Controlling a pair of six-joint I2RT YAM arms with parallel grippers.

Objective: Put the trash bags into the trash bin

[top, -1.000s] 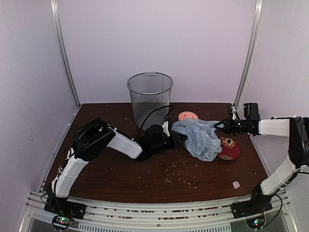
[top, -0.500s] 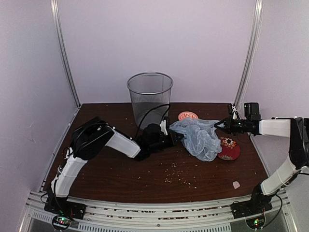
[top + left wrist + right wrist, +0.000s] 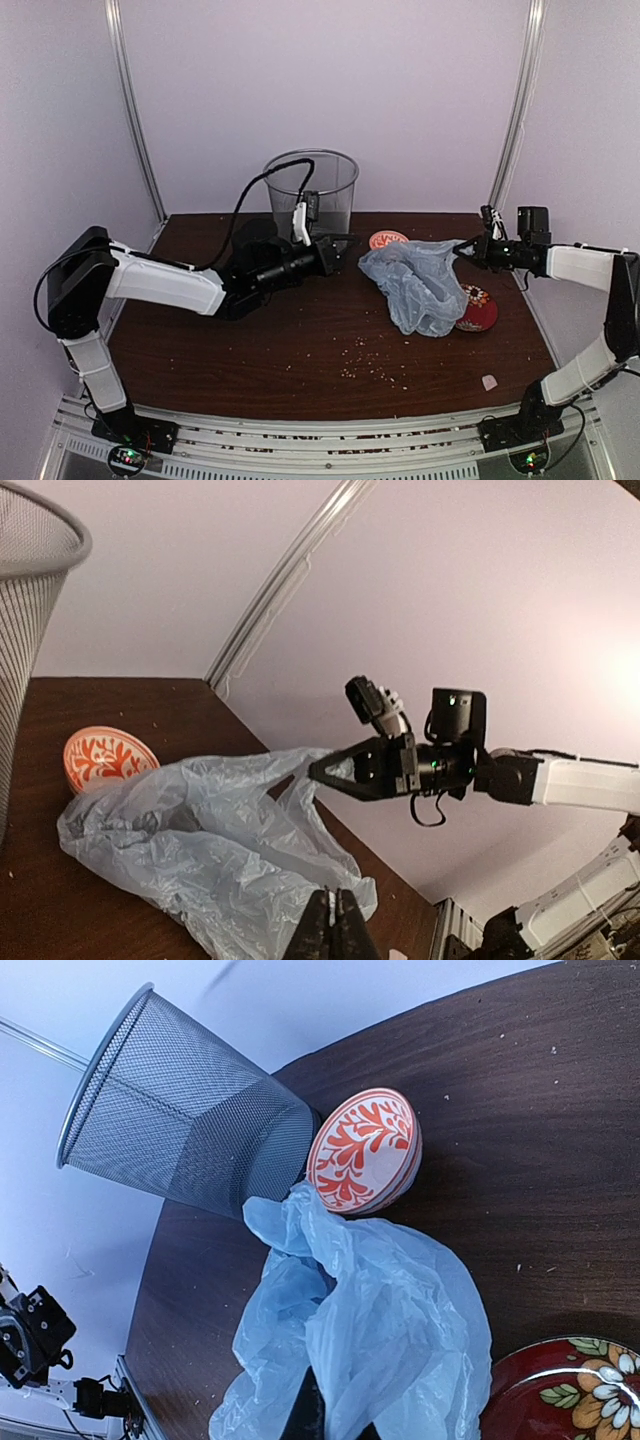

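Observation:
The trash bag (image 3: 415,285), pale blue-grey and wrinkly, hangs crumpled with its lower part on the table, right of centre. My right gripper (image 3: 462,249) is shut on the bag's upper right edge and holds it up. In the right wrist view the bag (image 3: 380,1330) covers most of my fingers (image 3: 305,1412). My left gripper (image 3: 348,242) is shut and empty, a short way left of the bag and apart from it. In the left wrist view its tips (image 3: 336,908) are closed in front of the bag (image 3: 200,850). The wire-mesh trash bin (image 3: 311,195) stands upright at the back, behind the left gripper.
A small red-patterned bowl (image 3: 388,239) sits between bin and bag. A flat red dish (image 3: 480,310) lies partly under the bag's right side. Crumbs (image 3: 370,365) are scattered at the front. A small pale scrap (image 3: 489,382) lies at the front right.
My left gripper has let go of the bag and pulled back left toward the bin, the arm stretching out. The bag now hangs from the right gripper alone, shifted slightly right.

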